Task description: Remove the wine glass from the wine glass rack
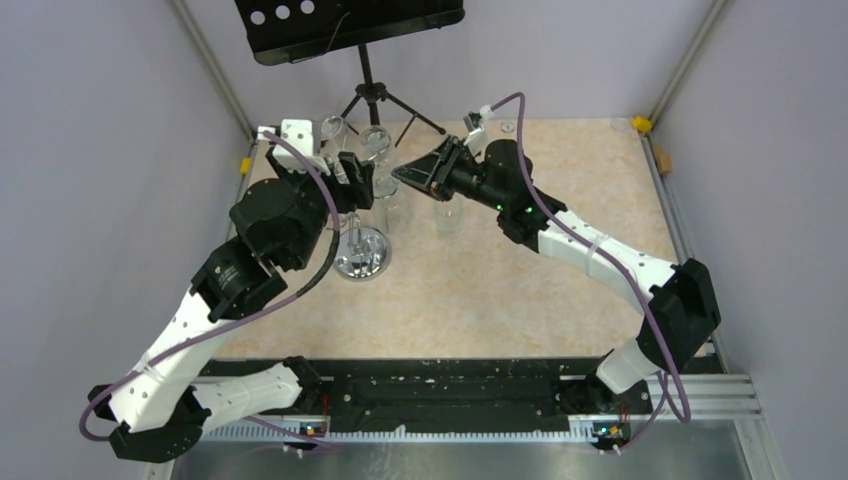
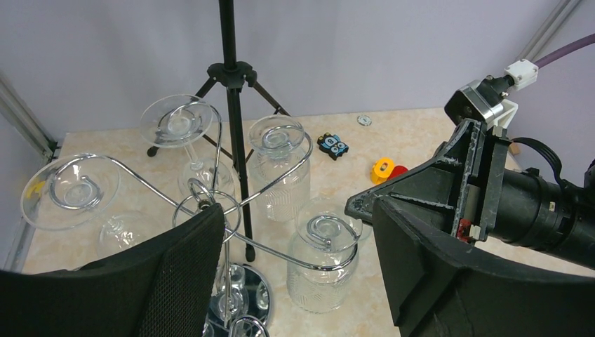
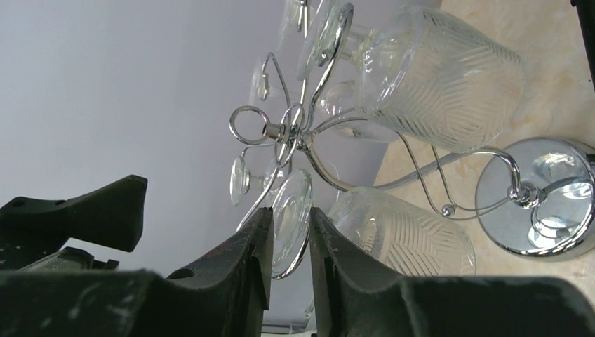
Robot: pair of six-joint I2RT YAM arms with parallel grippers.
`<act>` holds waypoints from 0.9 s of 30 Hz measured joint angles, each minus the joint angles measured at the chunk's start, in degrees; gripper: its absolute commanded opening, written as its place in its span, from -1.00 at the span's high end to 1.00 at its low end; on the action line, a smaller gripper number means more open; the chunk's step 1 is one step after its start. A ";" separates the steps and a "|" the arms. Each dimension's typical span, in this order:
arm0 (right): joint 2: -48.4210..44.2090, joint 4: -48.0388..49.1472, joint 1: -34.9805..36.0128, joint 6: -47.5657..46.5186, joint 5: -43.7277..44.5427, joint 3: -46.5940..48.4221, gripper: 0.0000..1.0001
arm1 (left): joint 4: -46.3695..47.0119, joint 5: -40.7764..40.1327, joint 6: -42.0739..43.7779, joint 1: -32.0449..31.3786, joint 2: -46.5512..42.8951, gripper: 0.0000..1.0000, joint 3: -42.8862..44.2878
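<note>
Now, right pincer [image 3: 291, 226] closing on wine glass [image 3: 292, 200] in wine glass rack [image 3: 561, 237]; left pincer [image 2: 298, 210] wide.

Fixed camera high at the near edge looks down over the whole table [image 1: 560, 290]. Left wrist camera faces the wine glass rack at close range. Right wrist camera, rolled sideways, shares the rack [image 3: 540, 203], closer still.
</note>
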 measured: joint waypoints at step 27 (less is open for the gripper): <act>0.04 -2.08 0.02 2.62 -2.14 0.92 1.00 | -0.85 -0.07 0.00 0.00 0.02 -0.64 0.00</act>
